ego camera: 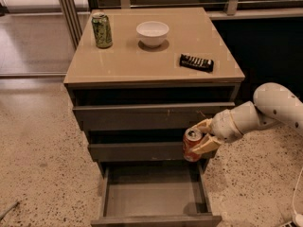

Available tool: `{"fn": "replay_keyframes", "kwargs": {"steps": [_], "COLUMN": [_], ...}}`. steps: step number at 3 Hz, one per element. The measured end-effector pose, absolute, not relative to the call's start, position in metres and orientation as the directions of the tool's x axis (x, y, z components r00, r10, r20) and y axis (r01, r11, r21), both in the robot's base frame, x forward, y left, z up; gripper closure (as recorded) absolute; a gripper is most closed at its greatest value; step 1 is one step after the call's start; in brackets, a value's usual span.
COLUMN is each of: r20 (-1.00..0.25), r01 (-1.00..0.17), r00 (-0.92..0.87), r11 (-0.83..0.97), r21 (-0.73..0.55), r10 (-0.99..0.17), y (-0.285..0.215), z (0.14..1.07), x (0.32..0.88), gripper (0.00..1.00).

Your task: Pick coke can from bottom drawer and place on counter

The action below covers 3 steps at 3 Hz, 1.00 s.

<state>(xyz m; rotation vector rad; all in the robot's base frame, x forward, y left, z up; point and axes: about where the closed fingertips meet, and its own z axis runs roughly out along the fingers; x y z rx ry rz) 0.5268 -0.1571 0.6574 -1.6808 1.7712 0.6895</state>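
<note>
The coke can (191,144), red-orange with a silver top, is held upright in my gripper (202,136), which is shut on it from the right. The can hangs in front of the middle drawer's right end, above the right rear corner of the open bottom drawer (154,195), whose grey tray holds nothing. The tan counter (142,60) lies above, well higher than the can. My white arm (270,110) reaches in from the right.
On the counter stand a green patterned can (102,30) at the back left, a white bowl (152,33) at the back middle and a black remote-like bar (196,62) at the right. Speckled floor surrounds the cabinet. A railing runs behind.
</note>
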Motion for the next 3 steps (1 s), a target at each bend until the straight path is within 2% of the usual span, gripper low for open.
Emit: {"fn": "replay_keyframes", "kwargs": {"steps": [1, 2, 3], "r20": [-0.700, -0.692, -0.692], "r01": [-0.998, -0.992, -0.992], "r00": [-0.019, 0.013, 0.013], "r11": [0.059, 0.079, 0.078], "r21": [-0.034, -0.101, -0.100], "r10": [-0.714, -0.722, -0.722], "y": [-0.138, -0.120, -0.120], "z": [0.725, 0.834, 0.833], "x": [0.521, 0.519, 0.519], "gripper": [1.00, 1.00, 1.00]}}
